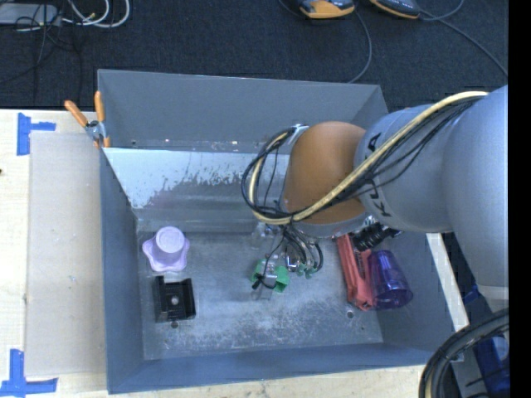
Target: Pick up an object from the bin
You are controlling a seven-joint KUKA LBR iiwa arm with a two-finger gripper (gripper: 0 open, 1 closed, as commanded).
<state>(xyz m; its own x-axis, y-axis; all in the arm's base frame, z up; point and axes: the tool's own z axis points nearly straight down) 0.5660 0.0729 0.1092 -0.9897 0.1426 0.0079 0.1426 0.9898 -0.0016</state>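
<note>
From my screen the tool (269,281) sat low over the middle of the grey metal bin (166,181), right at a small green-and-white object (280,278) on the bin floor. The orange wrist cover (323,172) and looped cables (265,181) hid too much for me to tell whether it was spread, closed or clamped on that piece. A lavender round-capped plastic bottle (167,249) and a small black boxy part (174,298) lay close together at the left, while a long red object (353,274) and a translucent purple bottle (388,280) were partly covered by the arm at the right.
</note>
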